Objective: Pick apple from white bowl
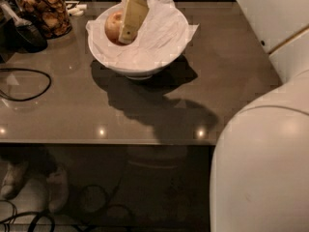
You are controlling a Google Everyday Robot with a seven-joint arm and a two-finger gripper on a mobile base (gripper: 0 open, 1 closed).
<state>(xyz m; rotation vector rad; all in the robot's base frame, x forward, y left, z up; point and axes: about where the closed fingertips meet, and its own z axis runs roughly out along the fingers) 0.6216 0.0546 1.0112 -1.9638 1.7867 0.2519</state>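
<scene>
The white bowl, lined with crinkled white paper, stands at the back middle of the dark table. The orange-red apple is at the bowl's left side, level with the rim. My gripper comes down from the top edge over the bowl. One yellowish finger lies against the apple's right side; the other finger is hidden behind the apple. The gripper is shut on the apple and holds it well above the bowl's bottom.
A glass jar of brown snacks and a dark object stand at the back left. A black cable loops on the table's left. My white body fills the lower right. The table's front edge crosses mid-frame.
</scene>
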